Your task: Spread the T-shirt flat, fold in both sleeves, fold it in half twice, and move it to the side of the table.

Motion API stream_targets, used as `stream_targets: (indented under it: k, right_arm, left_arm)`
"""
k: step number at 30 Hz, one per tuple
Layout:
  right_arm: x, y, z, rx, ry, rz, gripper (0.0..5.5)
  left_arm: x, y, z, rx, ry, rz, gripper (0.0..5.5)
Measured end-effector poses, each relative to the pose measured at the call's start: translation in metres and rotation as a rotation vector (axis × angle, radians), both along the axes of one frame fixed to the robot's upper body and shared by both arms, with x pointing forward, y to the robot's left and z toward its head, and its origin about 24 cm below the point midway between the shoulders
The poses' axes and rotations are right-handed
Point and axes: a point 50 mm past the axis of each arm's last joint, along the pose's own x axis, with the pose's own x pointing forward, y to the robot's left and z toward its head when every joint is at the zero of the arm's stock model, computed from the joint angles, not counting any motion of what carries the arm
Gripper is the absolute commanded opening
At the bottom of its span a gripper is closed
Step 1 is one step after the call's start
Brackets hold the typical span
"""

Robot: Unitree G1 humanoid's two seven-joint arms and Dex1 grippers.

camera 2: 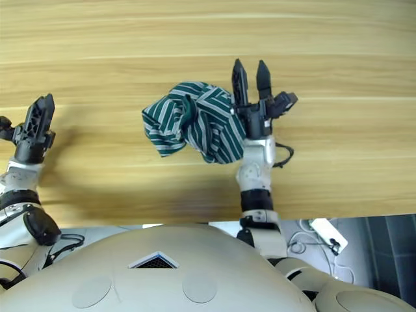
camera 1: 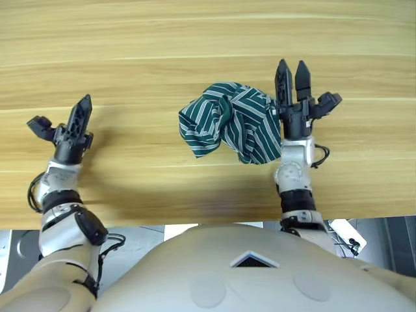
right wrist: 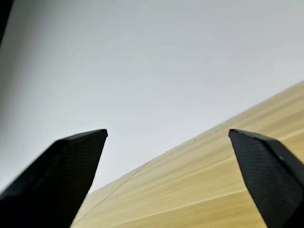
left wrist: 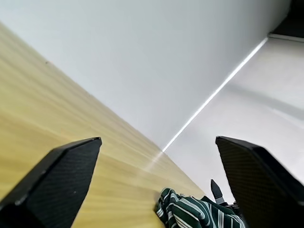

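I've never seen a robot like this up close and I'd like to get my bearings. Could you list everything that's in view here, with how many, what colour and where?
T-shirt: one, dark green with white stripes, crumpled in a heap near the middle of the table.
Table: one, light wood, under the T-shirt and both arms.
Wall: one, white, beyond the table's far edge.
Left claw: one, black, open, over the table to the left of the T-shirt and well apart from it.
Right claw: one, black, open and empty, over the table right at the T-shirt's right edge.
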Motion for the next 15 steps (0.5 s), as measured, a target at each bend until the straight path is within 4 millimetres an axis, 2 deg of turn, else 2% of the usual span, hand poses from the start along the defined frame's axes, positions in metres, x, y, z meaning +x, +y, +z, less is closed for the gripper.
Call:
stream_targets:
  k: [2, 4, 6, 7, 10, 12, 14, 15]
  right_arm:
    - [0.004, 0.002, -0.002, -0.011, 0.002, 0.017, 4.73]
    - [0.003, 0.005, -0.004, -0.028, 0.000, 0.045, 4.73]
    - [0.004, 0.009, 0.001, -0.059, -0.028, 0.080, 4.73]
    - [0.005, 0.009, 0.005, -0.070, -0.052, 0.086, 4.73]
    - [0.008, -0.005, 0.030, -0.145, -0.138, 0.078, 4.73]
    - [0.010, -0.012, 0.048, -0.218, -0.197, 0.057, 4.73]
    - [0.008, -0.017, 0.075, -0.339, -0.284, 0.004, 4.73]
    - [0.007, -0.017, 0.082, -0.373, -0.311, -0.013, 4.73]
  left_arm:
    - [0.008, -0.015, 0.003, 0.045, -0.071, -0.010, 4.48]
    - [0.014, -0.039, 0.009, 0.055, -0.157, -0.022, 4.48]
    - [0.017, -0.080, 0.017, 0.068, -0.288, -0.027, 4.48]
    - [0.017, -0.092, 0.020, 0.117, -0.331, -0.033, 4.48]
    - [0.024, -0.114, 0.038, 0.439, -0.508, -0.006, 4.48]
    - [0.028, -0.127, 0.045, 0.601, -0.598, 0.023, 4.48]
    - [0.036, -0.141, 0.058, 0.774, -0.731, 0.071, 4.48]
    - [0.038, -0.145, 0.062, 0.813, -0.764, 0.089, 4.48]
